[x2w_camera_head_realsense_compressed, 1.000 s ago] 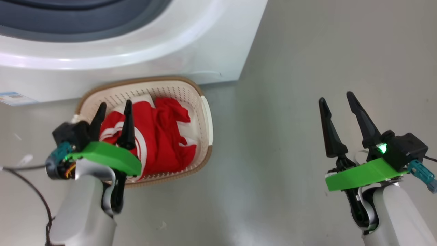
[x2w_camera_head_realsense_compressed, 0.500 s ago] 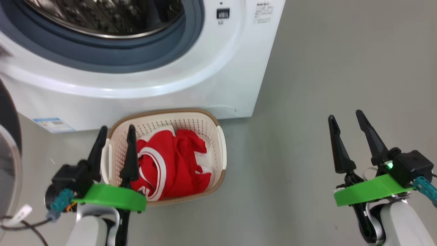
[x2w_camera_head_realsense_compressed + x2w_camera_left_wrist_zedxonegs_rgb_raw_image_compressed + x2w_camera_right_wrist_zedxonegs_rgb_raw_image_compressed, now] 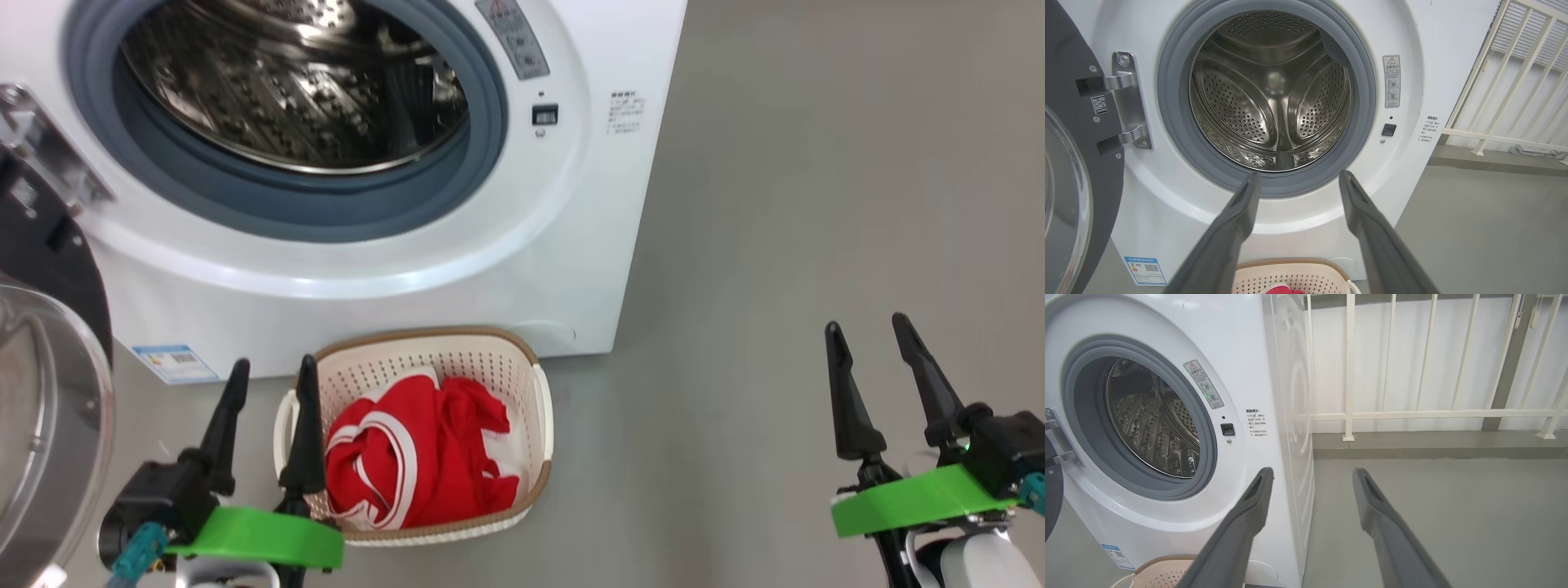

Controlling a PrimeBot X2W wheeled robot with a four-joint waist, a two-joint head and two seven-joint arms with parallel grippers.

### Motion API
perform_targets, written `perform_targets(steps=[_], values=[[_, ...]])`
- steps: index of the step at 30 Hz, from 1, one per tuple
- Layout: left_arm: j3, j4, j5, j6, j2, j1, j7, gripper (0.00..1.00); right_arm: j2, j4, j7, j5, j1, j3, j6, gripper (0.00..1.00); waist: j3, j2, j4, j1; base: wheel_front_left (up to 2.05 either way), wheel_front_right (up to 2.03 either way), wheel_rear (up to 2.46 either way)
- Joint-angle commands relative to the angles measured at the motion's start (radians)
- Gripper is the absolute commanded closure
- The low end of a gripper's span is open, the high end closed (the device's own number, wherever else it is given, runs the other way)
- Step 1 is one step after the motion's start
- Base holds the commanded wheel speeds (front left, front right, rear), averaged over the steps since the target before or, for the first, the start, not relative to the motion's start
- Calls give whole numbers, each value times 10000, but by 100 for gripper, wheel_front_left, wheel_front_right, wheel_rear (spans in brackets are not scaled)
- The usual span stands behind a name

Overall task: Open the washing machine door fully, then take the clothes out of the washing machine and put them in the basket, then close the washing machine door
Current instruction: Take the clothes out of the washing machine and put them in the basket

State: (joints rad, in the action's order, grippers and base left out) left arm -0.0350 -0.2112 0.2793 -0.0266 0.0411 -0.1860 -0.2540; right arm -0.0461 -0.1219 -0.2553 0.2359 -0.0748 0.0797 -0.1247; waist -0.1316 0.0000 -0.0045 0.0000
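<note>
Left gripper (image 3: 273, 363) and right gripper (image 3: 867, 324) are spread, empty. Push that glossy washing machine door (image 3: 49, 457) off-centre and you'll likely slip off.

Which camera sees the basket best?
The head view: almost the whole basket shows, red clothes inside. The left wrist view catches its rim at the bottom edge; the right wrist view, one corner.

White washer (image 3: 506, 278), grey gasket (image 3: 326, 220), shiny steel drum (image 3: 286, 98) dotted with holes. Black door (image 3: 57, 261) with clear glass. Cream basket (image 3: 490, 367), perforated, brown rim. Red clothes (image 3: 424, 465), white stripe trim. Label (image 3: 175, 363) looks blue-edged. Grey floor (image 3: 775, 245).
</note>
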Motion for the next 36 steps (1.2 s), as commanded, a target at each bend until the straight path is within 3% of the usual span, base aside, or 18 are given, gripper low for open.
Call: perform_targets(steps=[1, 15, 19, 36], values=[[369, 309, -73, 23, 106, 82, -78, 0, -41, 304, -65, -100, 27, -185, -60, 0, 438, 0, 47, 0, 0, 0, 0], [483, 568, -164, 227, 96, 934, -78, 0, -41, 541, -65, -236, 841, -241, -60, 0, 1088, 0, 104, 0, 0, 0, 0], [354, 774, 112, -66, 94, 1007, -78, 0, -41, 576, -65, -239, 881, -278, -60, 0, 1102, 0, 94, 0, 0, 0, 0], [272, 925, -299, -67, 92, 1174, -78, 0, -41, 475, -65, -150, 930, -268, -60, 0, 1290, 0, 84, 0, 0, 0, 0]])
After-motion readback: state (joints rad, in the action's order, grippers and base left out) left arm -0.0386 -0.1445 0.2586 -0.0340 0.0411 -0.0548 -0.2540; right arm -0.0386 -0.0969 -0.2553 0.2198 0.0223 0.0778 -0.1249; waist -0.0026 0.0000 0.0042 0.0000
